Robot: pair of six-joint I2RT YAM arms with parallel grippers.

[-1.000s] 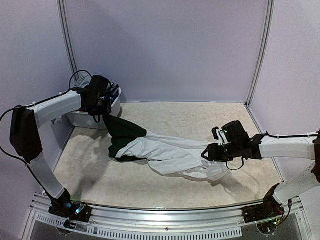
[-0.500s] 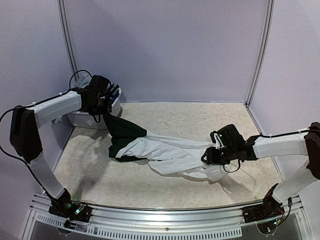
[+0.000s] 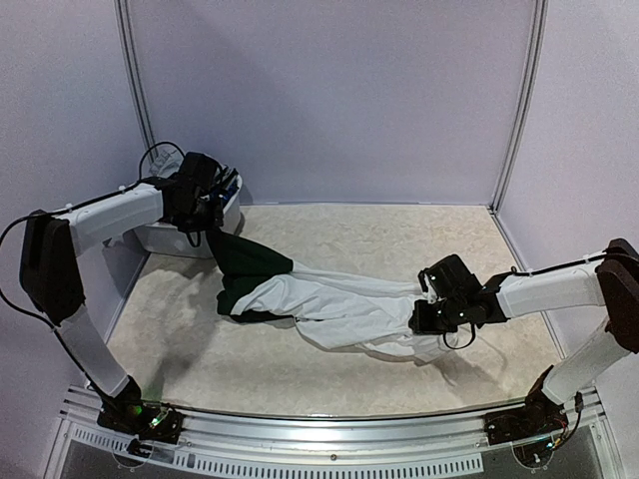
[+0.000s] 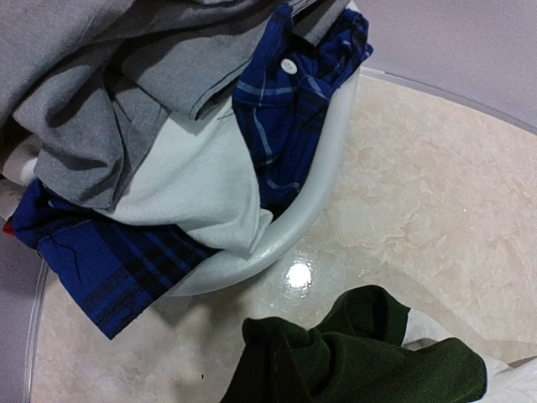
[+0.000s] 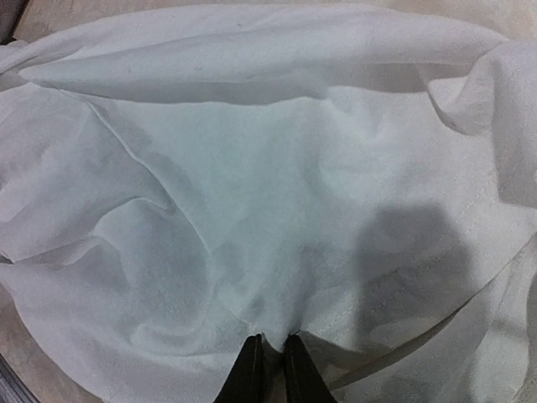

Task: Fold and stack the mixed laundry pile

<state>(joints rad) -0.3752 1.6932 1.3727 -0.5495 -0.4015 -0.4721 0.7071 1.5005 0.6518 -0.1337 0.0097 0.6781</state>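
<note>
Right gripper (image 5: pixel 270 371) pinched onto T-shirt (image 3: pixel 339 309) hem (image 5: pixel 336 319); left gripper (image 3: pixel 207 212) clamped on green sleeve (image 3: pixel 245 261). Judgement: raise both evenly, cloth taut, then spread flat on bench (image 3: pixel 399 235).

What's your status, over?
Left gripper shut on T-shirt sleeve, by basket. Right gripper pinching its white hem. Nothing in the way.

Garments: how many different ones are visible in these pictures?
4. In the basket: a grey one, a blue plaid one, a white one. Across the table: the white shirt with green sleeves. Others may lie hidden in the basket.
</note>
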